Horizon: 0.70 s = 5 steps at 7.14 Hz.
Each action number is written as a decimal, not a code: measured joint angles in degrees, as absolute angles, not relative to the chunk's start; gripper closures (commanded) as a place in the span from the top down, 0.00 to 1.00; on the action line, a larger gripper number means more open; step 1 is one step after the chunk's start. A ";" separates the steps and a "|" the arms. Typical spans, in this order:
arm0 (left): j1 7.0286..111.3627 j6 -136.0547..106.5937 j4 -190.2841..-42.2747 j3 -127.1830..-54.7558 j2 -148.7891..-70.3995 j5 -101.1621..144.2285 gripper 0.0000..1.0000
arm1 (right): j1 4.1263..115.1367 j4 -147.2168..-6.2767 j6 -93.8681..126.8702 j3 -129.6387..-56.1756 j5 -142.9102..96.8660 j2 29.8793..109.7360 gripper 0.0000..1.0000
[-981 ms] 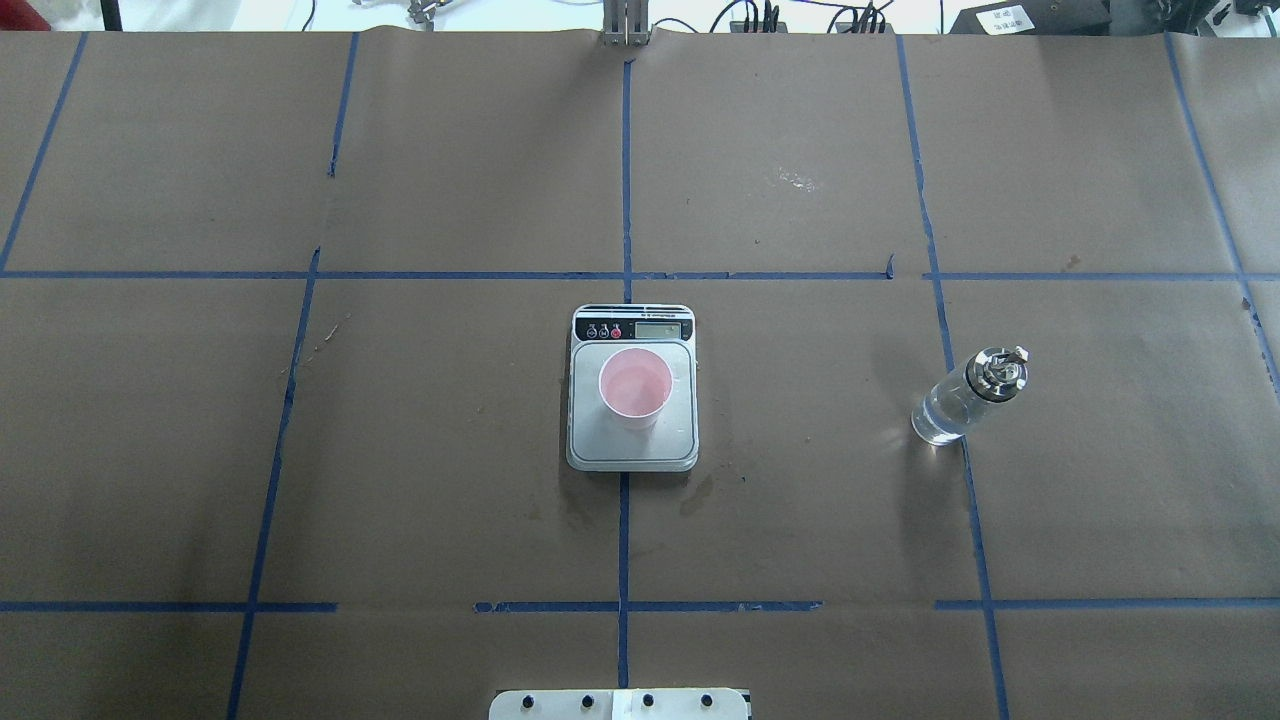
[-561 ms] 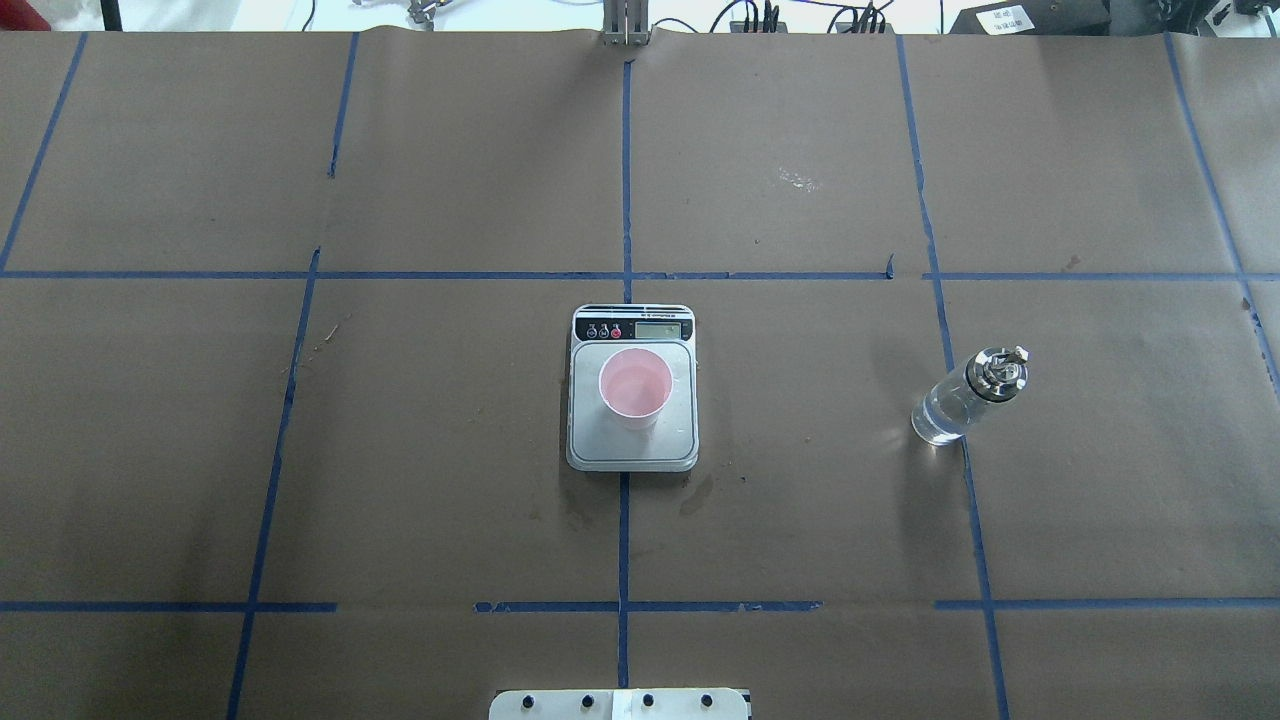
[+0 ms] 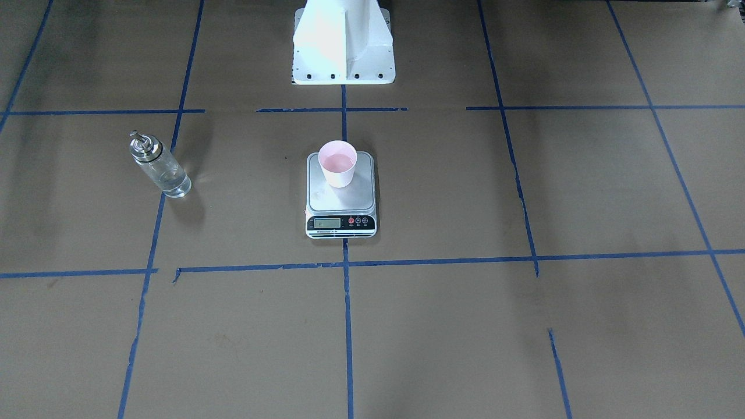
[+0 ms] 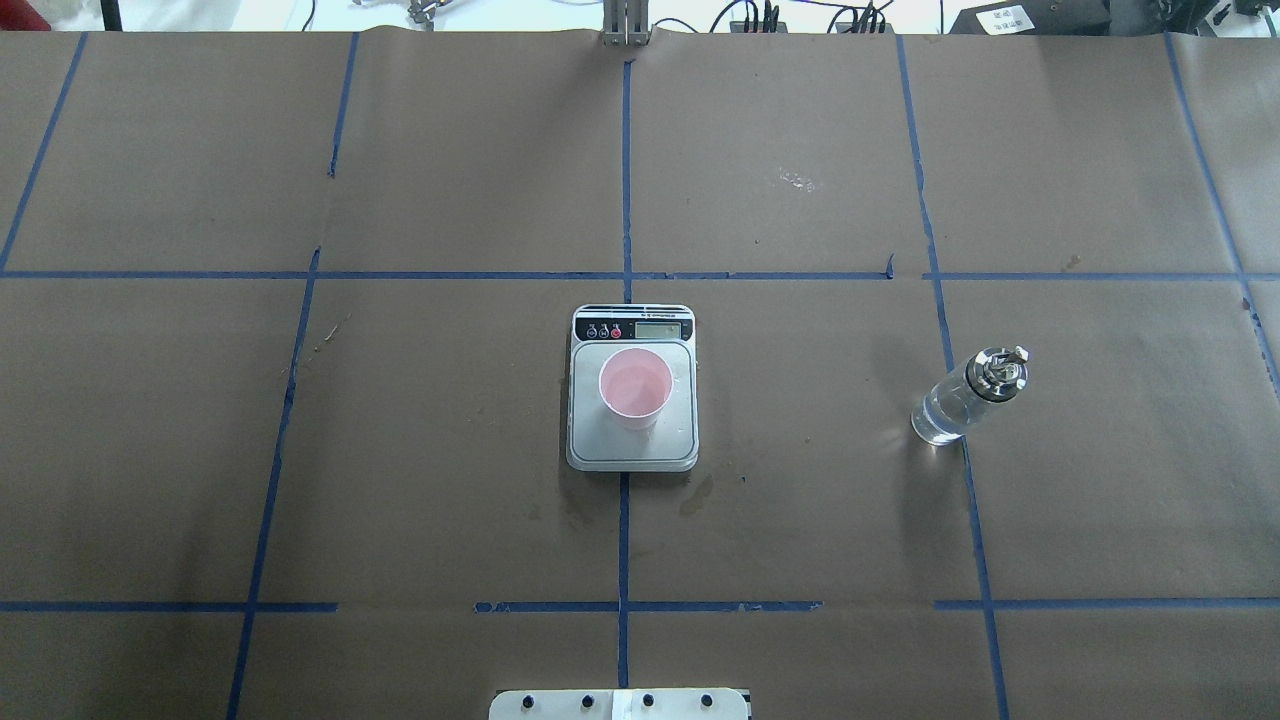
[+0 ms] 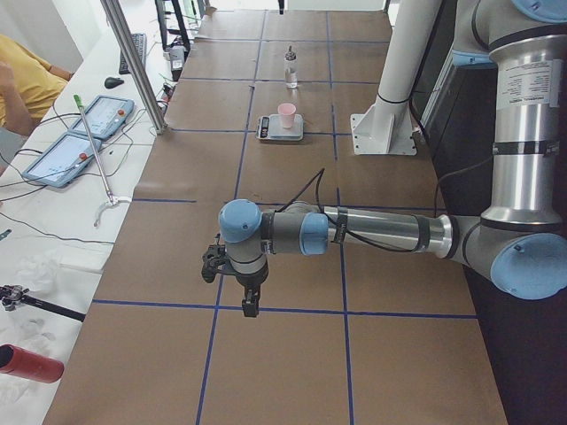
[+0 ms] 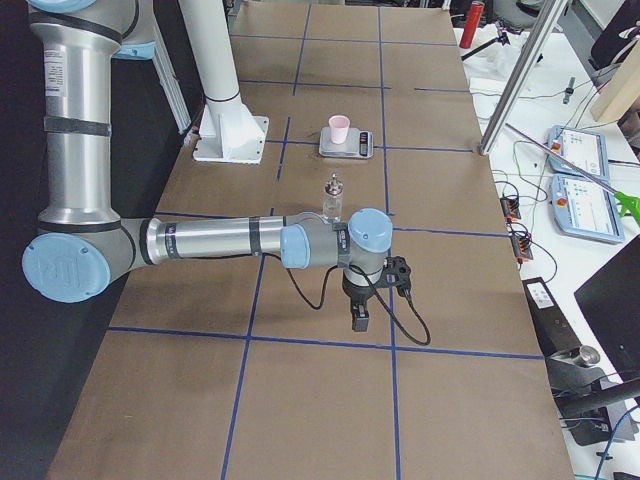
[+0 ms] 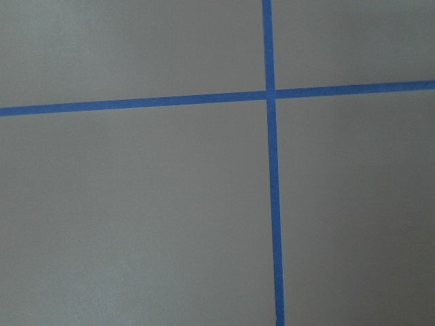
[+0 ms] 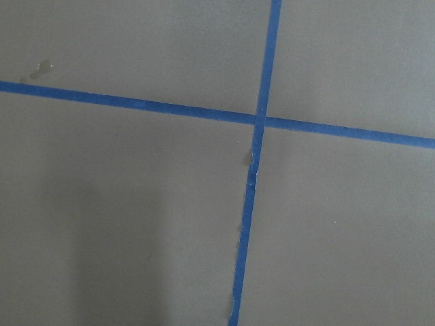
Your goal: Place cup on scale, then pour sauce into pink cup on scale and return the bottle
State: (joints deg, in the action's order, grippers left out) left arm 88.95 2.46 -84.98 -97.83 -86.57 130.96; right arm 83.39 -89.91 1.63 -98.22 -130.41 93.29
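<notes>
The pink cup stands upright on the scale at the table's middle; it also shows in the front view. The clear glass bottle with its metal spout stands upright on the table to the right of the scale, apart from it. No gripper is near them. My left gripper hangs over bare paper far off at the table's left end. My right gripper hangs near the right end, some way beyond the bottle. I cannot tell whether either is open. Both wrist views show only brown paper and blue tape.
The white robot pedestal stands in front of the scale. Wet stains mark the paper in front of the scale. An aluminium post, tablets and cables lie along the far operator side.
</notes>
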 measured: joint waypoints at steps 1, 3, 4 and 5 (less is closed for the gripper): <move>88.95 2.46 -84.99 -97.67 -86.57 130.96 1.00 | 83.36 -89.89 1.70 -98.20 -130.37 93.27 1.00; 88.97 2.46 -85.01 -97.62 -86.57 131.01 1.00 | 83.33 -89.84 1.84 -98.13 -130.27 93.15 1.00; 88.99 2.48 -85.05 -97.60 -86.74 131.03 1.00 | 83.33 -89.83 1.89 -98.13 -130.21 93.04 1.00; 88.99 2.52 -85.05 -97.58 -87.08 131.04 1.00 | 83.32 -89.83 1.92 -98.11 -130.20 92.96 1.00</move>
State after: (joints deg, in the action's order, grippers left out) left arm 88.99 2.52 -85.05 -97.58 -87.08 131.04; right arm 83.32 -89.83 1.92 -98.11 -130.20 92.96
